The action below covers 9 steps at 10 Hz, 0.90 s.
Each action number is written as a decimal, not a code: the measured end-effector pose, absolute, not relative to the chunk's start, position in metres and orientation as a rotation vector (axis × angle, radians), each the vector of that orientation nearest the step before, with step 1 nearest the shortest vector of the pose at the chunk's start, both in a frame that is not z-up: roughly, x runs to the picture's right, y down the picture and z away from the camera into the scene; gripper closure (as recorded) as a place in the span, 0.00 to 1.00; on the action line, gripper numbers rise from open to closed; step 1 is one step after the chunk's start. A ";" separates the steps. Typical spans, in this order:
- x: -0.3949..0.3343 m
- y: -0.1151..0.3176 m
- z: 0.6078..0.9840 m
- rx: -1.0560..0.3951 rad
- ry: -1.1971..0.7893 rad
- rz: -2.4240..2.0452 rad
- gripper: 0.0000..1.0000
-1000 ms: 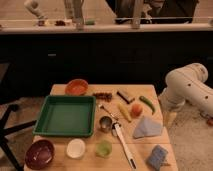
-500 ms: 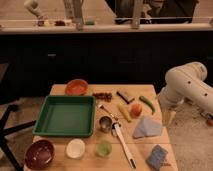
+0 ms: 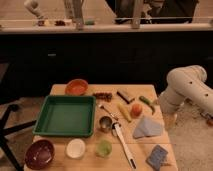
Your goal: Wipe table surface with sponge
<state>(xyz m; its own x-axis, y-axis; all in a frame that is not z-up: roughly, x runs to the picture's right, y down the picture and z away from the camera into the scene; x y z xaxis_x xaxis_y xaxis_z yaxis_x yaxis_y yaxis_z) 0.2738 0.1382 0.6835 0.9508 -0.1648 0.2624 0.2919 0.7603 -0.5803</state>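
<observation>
Gripper (image 3: 170, 119): off the right edge of the table (image 3: 142, 146), near the cloth (image 3: 147, 127); whether it is parted or closed cannot be told.
Sponge (image 3: 158, 156): blue-grey, front right corner, apart from the gripper.
Tray (image 3: 66, 98): green, left centre.
Orange bowl (image 3: 76, 87): behind the tray.

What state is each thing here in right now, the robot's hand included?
sponge: lying untouched at the table's front right corner.
pale blue cloth: folded, flat on the table.
green tray: empty.
orange bowl: upright, looks empty.
gripper: off the table's right edge, apart from the sponge.
</observation>
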 end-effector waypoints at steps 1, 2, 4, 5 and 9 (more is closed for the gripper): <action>0.281 0.143 0.682 -0.638 -0.208 -0.254 0.20; 0.289 0.150 0.681 -0.612 -0.207 -0.257 0.20; 0.300 0.161 0.680 -0.567 -0.198 -0.270 0.20; 0.306 0.167 0.679 -0.554 -0.189 -0.276 0.20; 0.312 0.191 0.683 -0.574 -0.188 -0.410 0.20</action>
